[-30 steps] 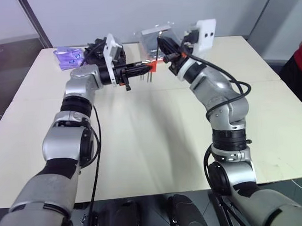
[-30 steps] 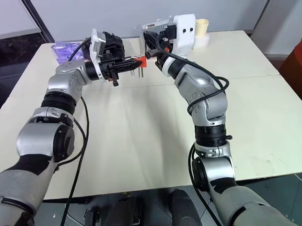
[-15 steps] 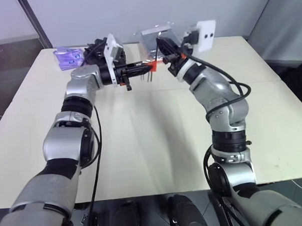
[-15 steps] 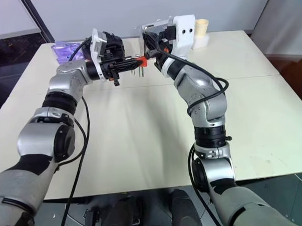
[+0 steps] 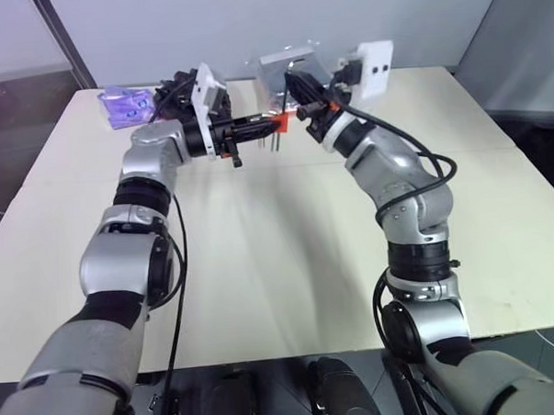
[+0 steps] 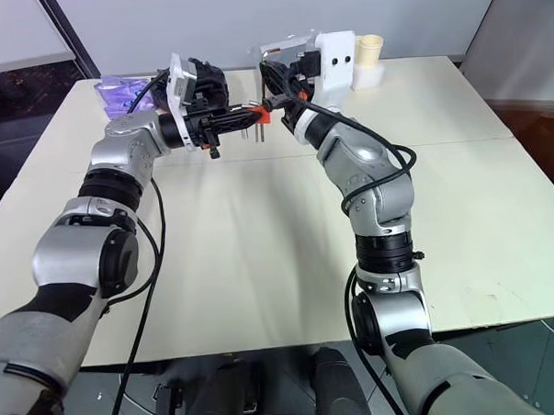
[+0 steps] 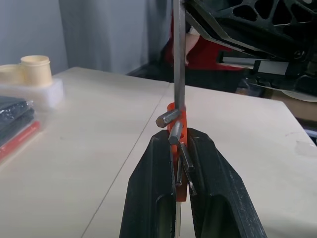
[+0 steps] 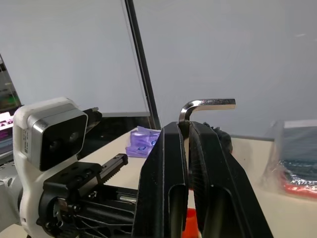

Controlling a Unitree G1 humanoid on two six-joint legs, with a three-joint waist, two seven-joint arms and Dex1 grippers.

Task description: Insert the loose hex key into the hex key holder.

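From the head views, you see both arms raised over the far part of the pale counter (image 5: 261,263). Your left gripper (image 5: 272,125) points across toward the right one, its fingers clamped on the red holder (image 5: 277,123), whose short grey keys (image 5: 275,140) hang below it. Your right gripper (image 5: 295,89) sits just beside and above the holder, fingers pressed together on the loose hex key (image 6: 264,95) — it is held well clear of the counter. A purple bag (image 5: 125,106) lies at the far left edge, a clear packet (image 5: 280,74) behind the grippers, and a cream cup (image 6: 369,49) at the far right.

In the left wrist view, the black fingers (image 7: 153,188) squeeze the holder (image 7: 182,124) between them, with grey key ends poking out at the front. The hex key (image 7: 179,59) comes straight down as a thin rod and meets the holder's upper end.

In the right wrist view, the fingers (image 8: 163,183) are closed on the hex key's shaft (image 8: 185,130) — its bent end (image 8: 210,103) sticks out above the tips. The left gripper shows to the left of them.
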